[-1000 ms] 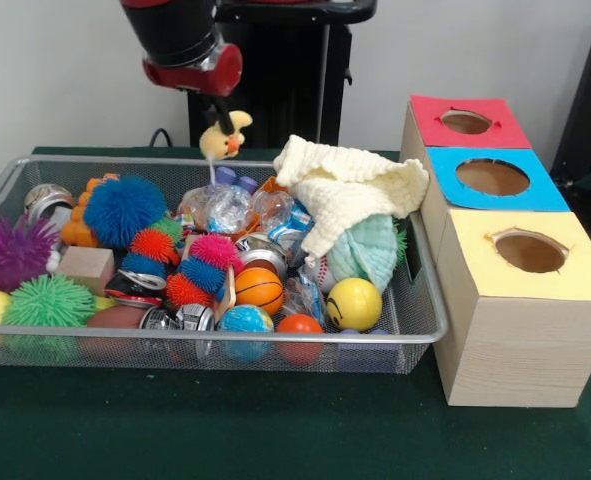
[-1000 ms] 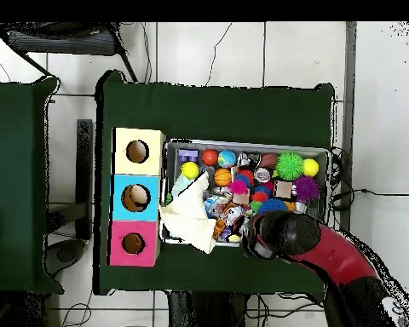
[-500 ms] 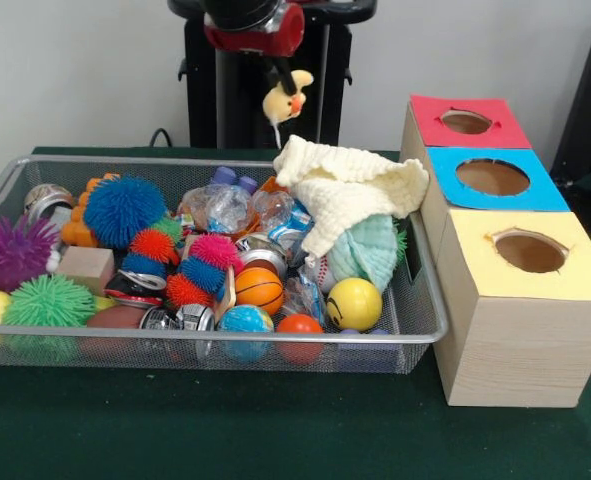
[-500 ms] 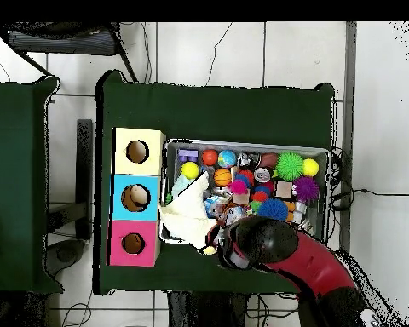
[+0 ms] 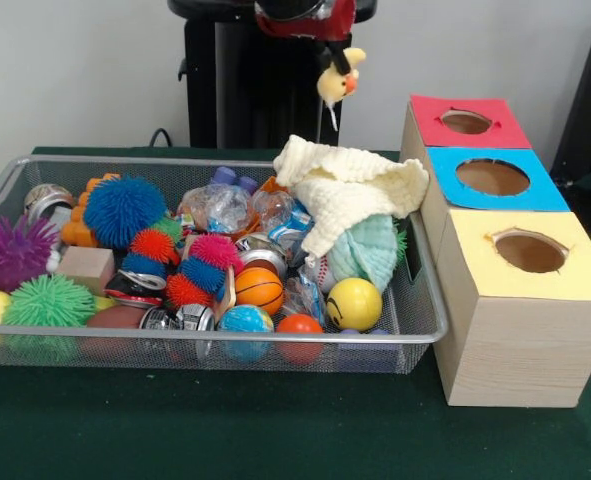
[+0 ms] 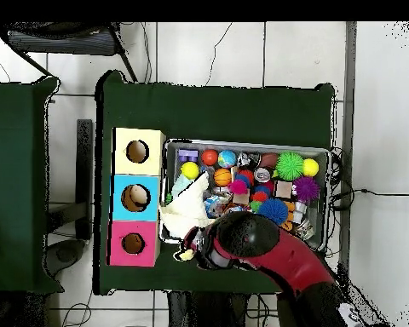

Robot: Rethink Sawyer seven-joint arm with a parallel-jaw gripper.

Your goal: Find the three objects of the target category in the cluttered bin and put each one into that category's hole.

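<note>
**One plush duck hanging in the air beside the boxes**

One small yellow plush duck with an orange beak is dangling from my black gripper, whose fingers are pinching together on the toy's top. I am seeing it hanging clear above the silver wire-mesh bin, over the bin's far right corner and above the cream knitted cloth. It is sitting just left of the red-topped wooden box, well above that box's round hole. In the overhead view the duck is showing just outside the bin's wall, near the red-topped box, with the red and black arm covering part of the bin.
</note>
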